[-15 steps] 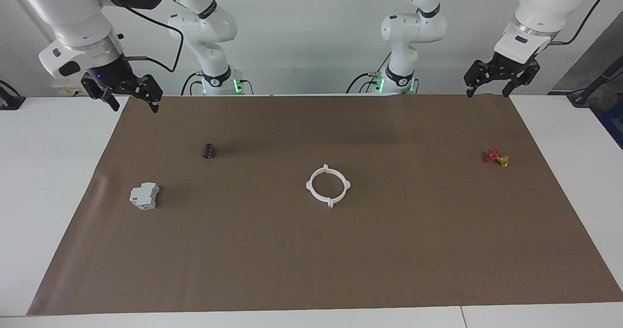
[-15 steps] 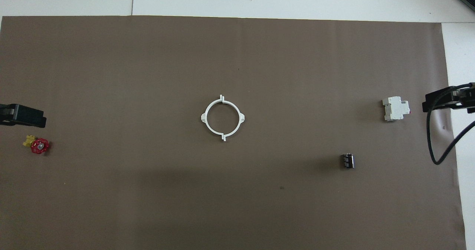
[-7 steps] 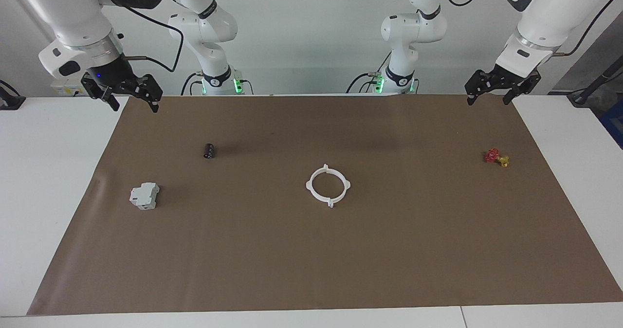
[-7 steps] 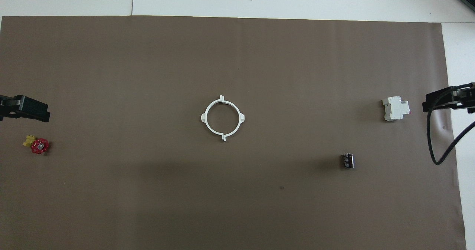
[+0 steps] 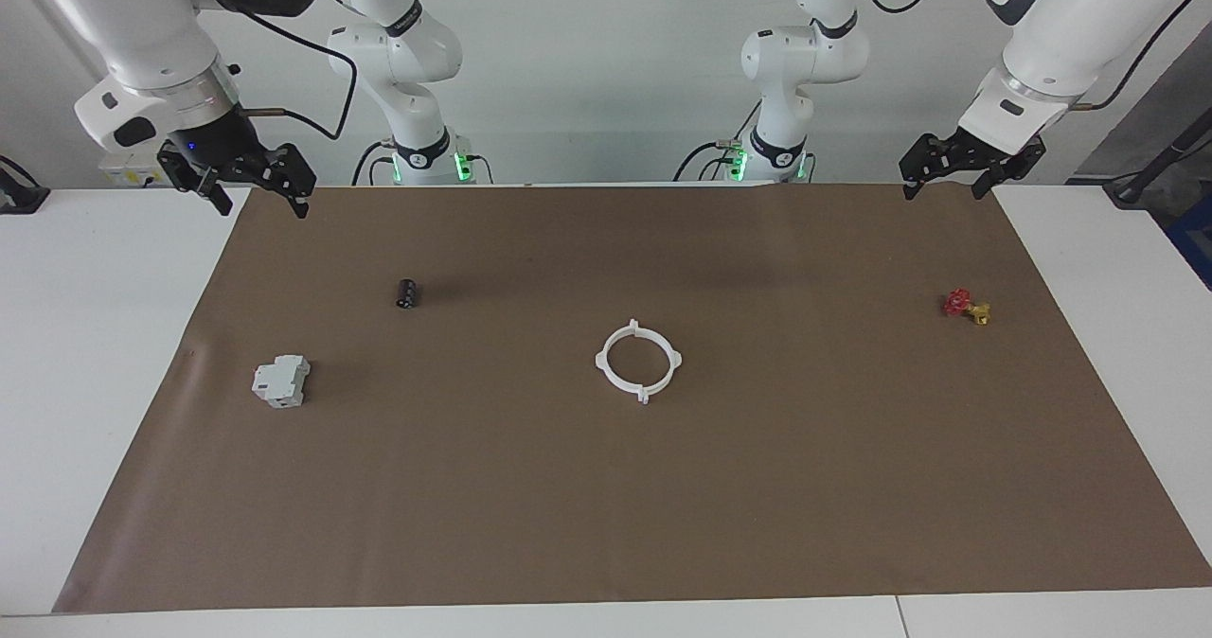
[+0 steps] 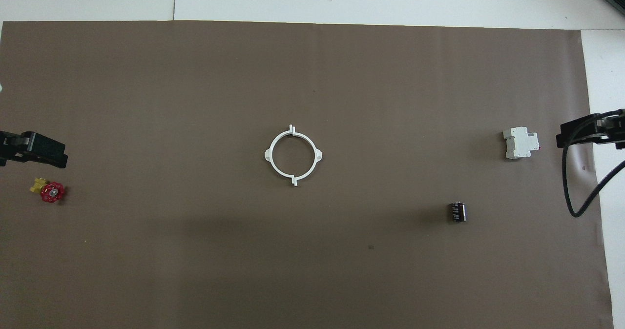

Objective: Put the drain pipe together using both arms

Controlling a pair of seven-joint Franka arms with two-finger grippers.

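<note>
The drain pipe (image 5: 600,361) lies flat in the middle of the brown mat, its two white half-rings set together as one tabbed ring (image 6: 267,154). Nothing touches it. My left gripper (image 5: 945,186) hangs open and empty above the mat's edge nearest the robots, at the left arm's end; in the overhead view its tip (image 6: 46,152) shows just above the valve. My right gripper (image 5: 262,204) hangs open and empty over the middle of the mat's short edge at the right arm's end, and its tip (image 6: 583,131) shows beside the grey-white block.
A grey-white boxy block (image 5: 281,381) and a small black cylinder (image 5: 407,292) lie toward the right arm's end. A red-and-yellow valve (image 5: 966,306) lies toward the left arm's end. A black cable (image 6: 569,192) loops down from the right gripper.
My left gripper has barely moved. The right gripper and the ring have stayed where they were.
</note>
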